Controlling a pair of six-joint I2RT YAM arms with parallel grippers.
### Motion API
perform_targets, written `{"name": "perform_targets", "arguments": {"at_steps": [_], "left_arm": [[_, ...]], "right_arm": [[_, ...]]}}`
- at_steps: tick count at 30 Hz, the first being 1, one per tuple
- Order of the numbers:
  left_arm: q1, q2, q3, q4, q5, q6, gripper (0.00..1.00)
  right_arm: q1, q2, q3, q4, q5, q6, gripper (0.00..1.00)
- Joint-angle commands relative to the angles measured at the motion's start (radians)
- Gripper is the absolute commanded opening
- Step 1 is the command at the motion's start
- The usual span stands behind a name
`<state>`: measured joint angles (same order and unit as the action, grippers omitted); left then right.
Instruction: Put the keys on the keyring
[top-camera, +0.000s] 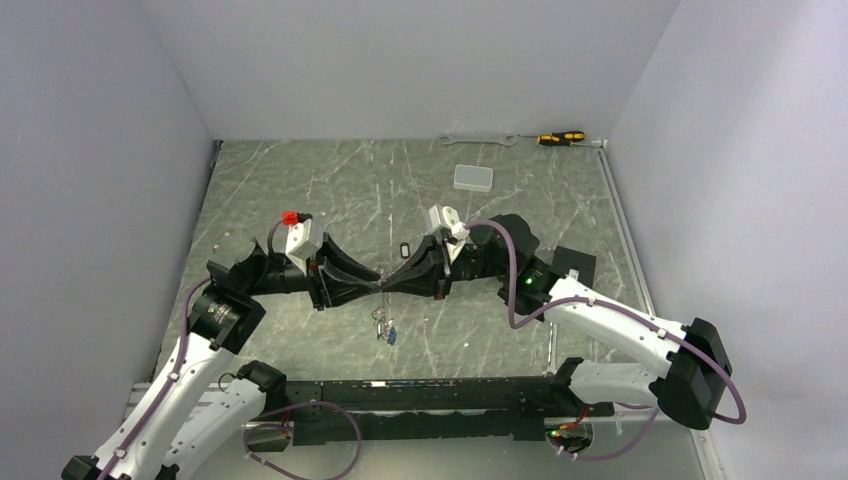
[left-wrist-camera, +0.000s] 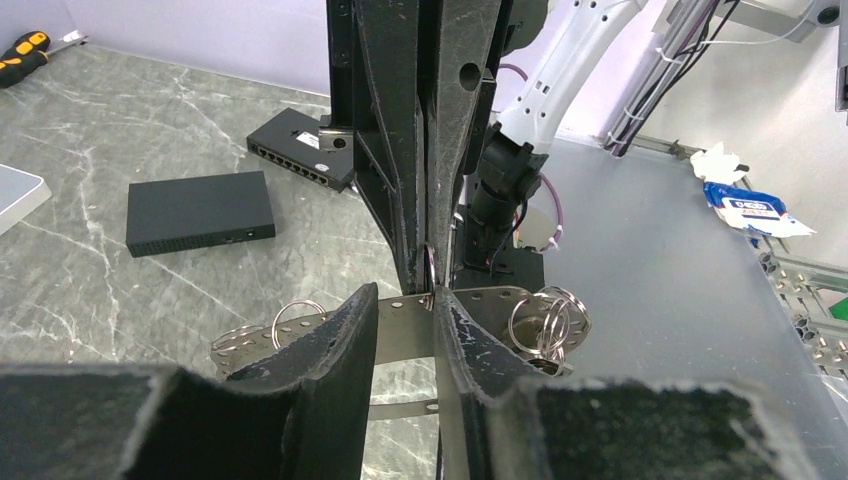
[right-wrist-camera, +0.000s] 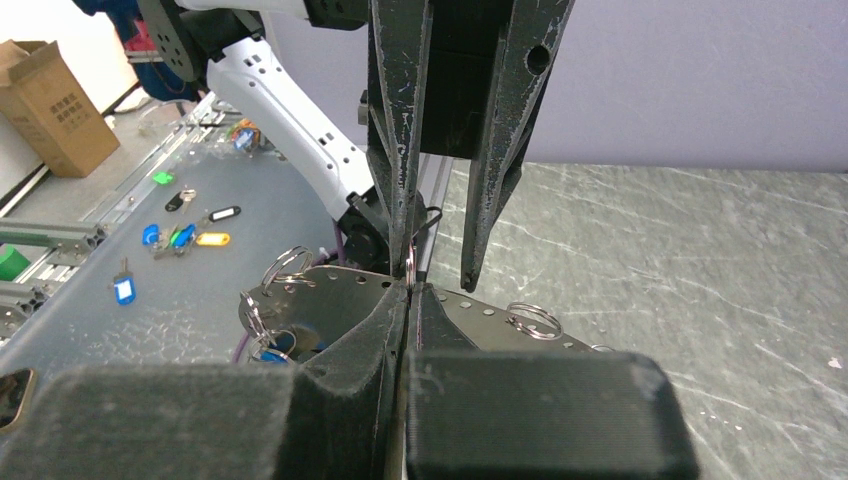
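The keyring shows in the wrist views as a thin silvery perforated band (left-wrist-camera: 405, 330) carrying several small split rings (left-wrist-camera: 548, 322). My right gripper (right-wrist-camera: 410, 290) is shut on its top edge (right-wrist-camera: 340, 295) and holds it above the table. My left gripper (left-wrist-camera: 408, 293) is open, its fingertips on either side of the same spot. The two grippers meet tip to tip in the top view, left (top-camera: 372, 285) and right (top-camera: 393, 285). A key with a blue tag (top-camera: 388, 333) hangs from the band below them (right-wrist-camera: 268, 352). A key with a black-framed white tag (top-camera: 404, 246) lies on the table behind the grippers.
A silver spanner (top-camera: 480, 140) and a yellow-and-black screwdriver (top-camera: 560, 137) lie at the back edge. A clear plastic box (top-camera: 472, 177) sits in front of them. A flat black box (left-wrist-camera: 200, 212) and a black network switch (left-wrist-camera: 300, 147) lie right of the grippers.
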<state>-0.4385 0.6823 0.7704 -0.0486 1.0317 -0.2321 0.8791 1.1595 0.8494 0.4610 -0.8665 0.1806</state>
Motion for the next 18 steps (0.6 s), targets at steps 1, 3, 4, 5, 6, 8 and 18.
{"name": "perform_targets", "arguments": {"at_steps": [1, 3, 4, 5, 6, 8, 18], "left_arm": [[-0.003, -0.013, 0.001, 0.041, 0.006, -0.019, 0.31], [-0.002, -0.012, 0.002, 0.041, 0.007, -0.021, 0.31], [-0.003, -0.013, 0.003, 0.041, 0.006, -0.021, 0.31], [-0.003, -0.013, 0.001, 0.041, 0.005, -0.020, 0.30], [-0.003, -0.011, 0.001, 0.041, 0.005, -0.020, 0.30], [-0.003, -0.010, 0.001, 0.041, 0.007, -0.019, 0.30], [-0.003, 0.001, 0.007, 0.038, -0.004, -0.019, 0.00]], "right_arm": [[-0.005, 0.000, 0.017, 0.102, -0.025, 0.019, 0.00], [-0.005, 0.003, 0.017, 0.101, -0.026, 0.019, 0.00], [-0.006, 0.003, 0.017, 0.102, -0.026, 0.019, 0.00], [-0.006, 0.003, 0.017, 0.103, -0.026, 0.020, 0.00], [-0.006, 0.003, 0.016, 0.104, -0.025, 0.020, 0.00], [-0.006, 0.006, 0.017, 0.104, -0.026, 0.020, 0.00], [-0.006, 0.010, 0.019, 0.097, -0.029, 0.017, 0.00]]}}
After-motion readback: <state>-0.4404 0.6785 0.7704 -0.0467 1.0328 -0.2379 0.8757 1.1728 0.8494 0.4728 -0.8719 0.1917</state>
